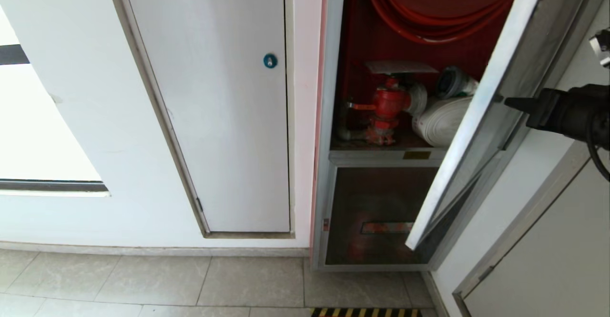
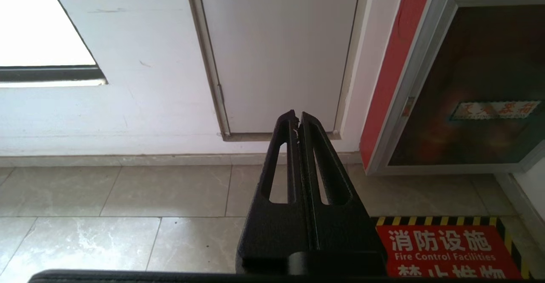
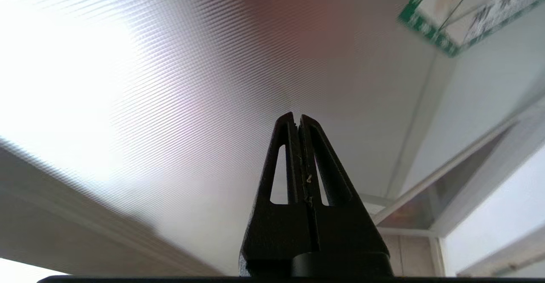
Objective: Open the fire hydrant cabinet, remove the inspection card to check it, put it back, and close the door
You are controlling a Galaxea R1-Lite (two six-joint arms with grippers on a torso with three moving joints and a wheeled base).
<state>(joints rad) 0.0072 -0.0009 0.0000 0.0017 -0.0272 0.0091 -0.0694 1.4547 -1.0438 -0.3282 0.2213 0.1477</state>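
Note:
The fire hydrant cabinet [image 1: 326, 117] stands open, red inside, showing a red hose reel [image 1: 429, 16], a red valve [image 1: 388, 105] and a rolled white hose [image 1: 441, 121]. A pale flat sheet that looks like the inspection card [image 1: 402, 66] lies on top of the valve; its print is unreadable. The door [image 1: 481, 131] is swung partway out. My right gripper [image 1: 507, 101] is shut and empty, its tip at the door's outer face. In the right wrist view this gripper [image 3: 297, 117] points at the frosted glass [image 3: 170, 83], beside a green-bordered sticker [image 3: 464, 15]. My left gripper [image 2: 296, 113] hangs low, shut and empty.
A white door with a blue round lock [image 1: 270, 60] is left of the cabinet. Under the open compartment is a smaller dark glass panel [image 1: 376, 212]. Another white door [image 1: 548, 250] is on the right wall. A red floor sign [image 2: 443, 249] with hazard stripes lies before the cabinet.

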